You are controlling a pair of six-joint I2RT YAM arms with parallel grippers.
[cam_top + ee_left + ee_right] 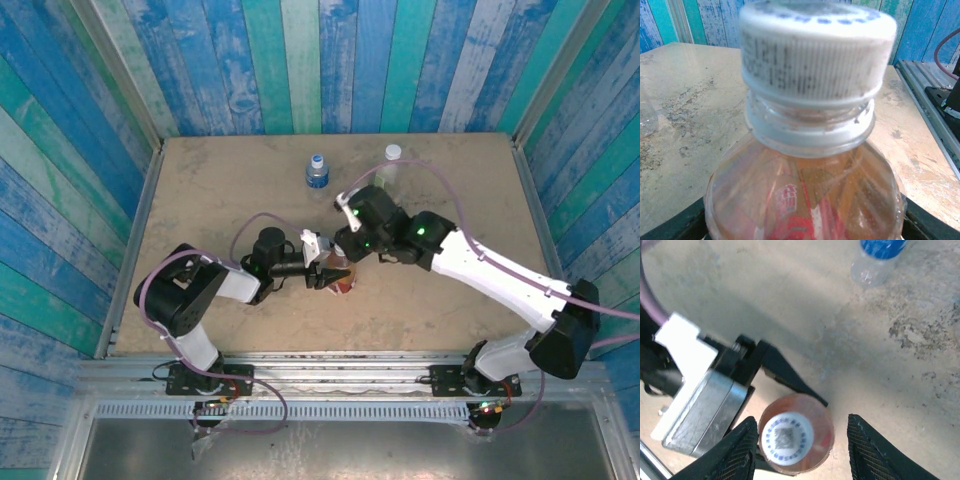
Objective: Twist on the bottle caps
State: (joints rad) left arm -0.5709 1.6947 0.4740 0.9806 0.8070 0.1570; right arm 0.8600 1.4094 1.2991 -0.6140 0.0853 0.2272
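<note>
your left tool [330, 272] clamps the clear plastic orange-liquid bottle [805, 200]; right tool [801, 430] gapes astride its white ribbed cap [815, 55]; open counter [220, 180] around.

Orange bottle [343, 281], blue-label bottle [317, 175], pale bottle [388, 172]: upright, capped.

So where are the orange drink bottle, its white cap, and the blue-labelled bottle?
orange bottle [805, 167], left wrist view, on its rounded clear shoulder.
white cap [786, 438], right wrist view, on its printed top.
blue-labelled bottle [317, 177], top external view, on its blue label.
</note>
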